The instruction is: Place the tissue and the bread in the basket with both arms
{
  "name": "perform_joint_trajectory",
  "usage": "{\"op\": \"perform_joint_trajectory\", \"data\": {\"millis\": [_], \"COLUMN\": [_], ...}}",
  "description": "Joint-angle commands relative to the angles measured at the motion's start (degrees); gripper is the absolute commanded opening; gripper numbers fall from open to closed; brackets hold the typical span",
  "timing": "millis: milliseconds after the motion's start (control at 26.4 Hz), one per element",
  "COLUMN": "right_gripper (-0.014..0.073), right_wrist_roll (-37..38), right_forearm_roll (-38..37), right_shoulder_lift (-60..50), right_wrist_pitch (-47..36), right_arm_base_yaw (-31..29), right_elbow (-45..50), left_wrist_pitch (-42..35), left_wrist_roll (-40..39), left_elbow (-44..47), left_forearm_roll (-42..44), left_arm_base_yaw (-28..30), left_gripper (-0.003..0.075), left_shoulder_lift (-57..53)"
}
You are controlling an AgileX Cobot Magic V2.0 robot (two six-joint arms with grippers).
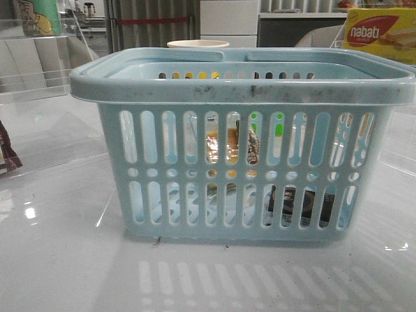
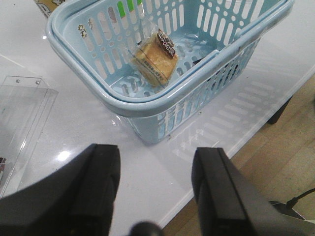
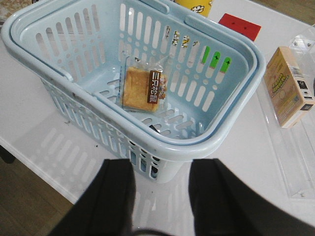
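Note:
The pale blue basket [image 1: 240,88] stands in the middle of the white table. Inside it lies the bread [image 3: 142,88], a clear packet of golden slices with a dark label, which also shows through the slots [image 1: 231,146]. The dark tissue [image 1: 296,205] rests low on the basket floor at the right; from above only a sliver [image 3: 153,129] shows under the folded handle. My left gripper [image 2: 155,172] hangs open and empty above the table beside the basket [image 2: 147,107]. Near the basket's other side, my right gripper [image 3: 160,177] is also open and empty. Neither gripper shows in the front view.
A yellow-and-red nabati box [image 1: 380,32] and a pale cup [image 1: 198,44] stand behind the basket. A brown wrapper [image 1: 8,156] lies at far left. A tan box [image 3: 288,86] rests on a clear acrylic tray, with a red item [image 3: 239,25] nearby. The table edge drops to wooden floor [image 2: 275,162].

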Motion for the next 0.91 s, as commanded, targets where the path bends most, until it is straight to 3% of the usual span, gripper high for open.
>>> {"op": "perform_joint_trajectory", "data": {"millis": [0,189,302,870], "right_gripper": [0.0231,0.0075,0.0055,0.0055], "right_wrist_roll": [-0.69,-0.69,-0.69,-0.69], "right_forearm_roll": [-0.45,-0.45,-0.45,-0.45], "right_shoulder_lift": [0.1,0.1,0.1,0.1], "right_wrist_pitch": [-3.72,-3.72,-3.72,-3.77], "right_arm_base_yaw": [0.1,0.1,0.1,0.1], "right_elbow": [-1.58,-1.58,-1.58,-1.58], "left_wrist_pitch": [-4.11,-4.11,-4.11,-3.78], "left_wrist_roll": [-0.52,-0.52,-0.52,-0.52], "left_elbow": [-1.55,-1.55,-1.55,-1.55], "left_forearm_roll": [-0.51,-0.51,-0.51,-0.51], "left_arm_base_yaw": [0.08,0.08,0.08,0.08], "left_gripper": [0.0289,0.0148,0.0088,0.0091], "left_shoulder_lift": [-0.06,-0.06,-0.06,-0.06]}}
